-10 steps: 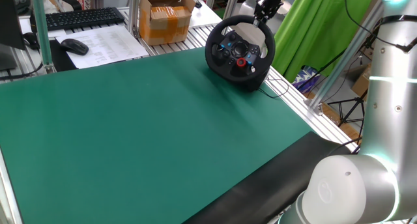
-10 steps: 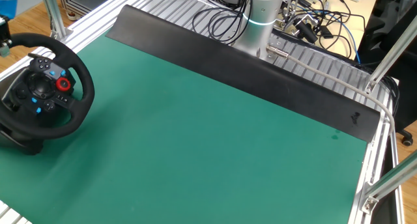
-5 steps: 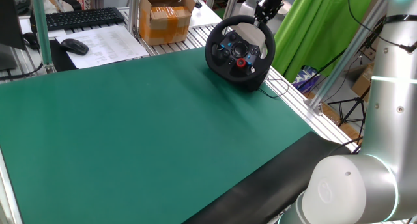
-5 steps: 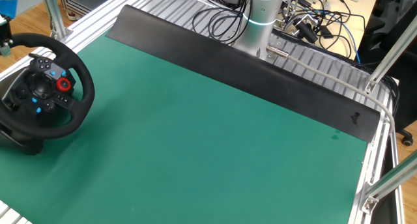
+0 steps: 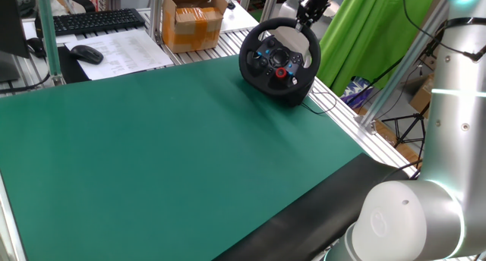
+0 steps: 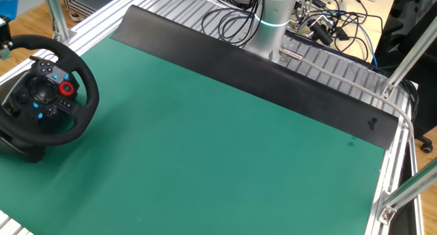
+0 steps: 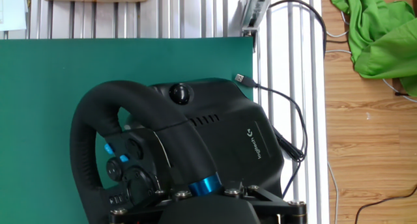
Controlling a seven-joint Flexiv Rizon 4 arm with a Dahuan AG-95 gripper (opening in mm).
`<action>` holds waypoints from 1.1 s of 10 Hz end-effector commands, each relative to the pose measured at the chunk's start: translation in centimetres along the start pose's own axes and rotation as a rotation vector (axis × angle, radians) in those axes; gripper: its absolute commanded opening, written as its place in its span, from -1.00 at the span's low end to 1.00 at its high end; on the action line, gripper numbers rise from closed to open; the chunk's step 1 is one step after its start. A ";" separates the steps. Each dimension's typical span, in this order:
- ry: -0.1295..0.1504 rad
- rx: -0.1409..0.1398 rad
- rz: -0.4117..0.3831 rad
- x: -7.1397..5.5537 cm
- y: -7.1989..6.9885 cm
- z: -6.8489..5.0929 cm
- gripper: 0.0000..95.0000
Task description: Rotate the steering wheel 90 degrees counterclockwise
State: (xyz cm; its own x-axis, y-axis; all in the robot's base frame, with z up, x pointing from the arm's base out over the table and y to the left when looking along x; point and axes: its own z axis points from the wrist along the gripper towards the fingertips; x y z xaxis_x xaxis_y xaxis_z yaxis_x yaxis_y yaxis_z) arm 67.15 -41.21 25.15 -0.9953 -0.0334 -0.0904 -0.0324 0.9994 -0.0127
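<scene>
Black round gaming steering wheel with a thick padded rim, standing tilted on its black base at the left edge of the green table mat. Its hub carries a red dial and small blue buttons. A dark gripper part shows at the frame's left edge, just beside the rim's upper left; its jaws cannot be made out. A black strip borders the mat's far side, beyond which stand the silver arm base and tangled black cables.

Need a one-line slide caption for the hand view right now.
Hand camera looking down on the steering wheel and its black base at the green mat's edge, USB cable trailing over the aluminium rails.
</scene>
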 end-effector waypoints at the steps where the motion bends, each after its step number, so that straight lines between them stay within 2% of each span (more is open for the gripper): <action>1: -0.001 0.000 0.001 0.0 0.0 0.0 -1.00; 2: -0.001 0.000 0.001 0.0 0.0 0.0 -1.00; 3: 0.000 -0.028 0.150 -1.2 2.5 -0.1 -1.00; 4: -0.003 -0.022 0.151 -1.2 2.5 -0.1 0.60; 5: -0.002 -0.018 0.152 -1.2 2.4 -0.2 0.60; 6: -0.002 -0.023 0.156 -1.2 2.2 -0.3 1.00; 9: -0.002 -0.022 0.162 -1.2 2.2 -0.5 1.00; 11: 0.002 -0.021 0.173 -0.8 2.1 -1.1 1.00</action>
State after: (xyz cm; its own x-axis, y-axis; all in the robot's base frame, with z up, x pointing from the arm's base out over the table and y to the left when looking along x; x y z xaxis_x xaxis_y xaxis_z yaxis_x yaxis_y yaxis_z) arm 67.77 -39.07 26.46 -0.9865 0.1414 -0.0824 0.1397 0.9898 0.0263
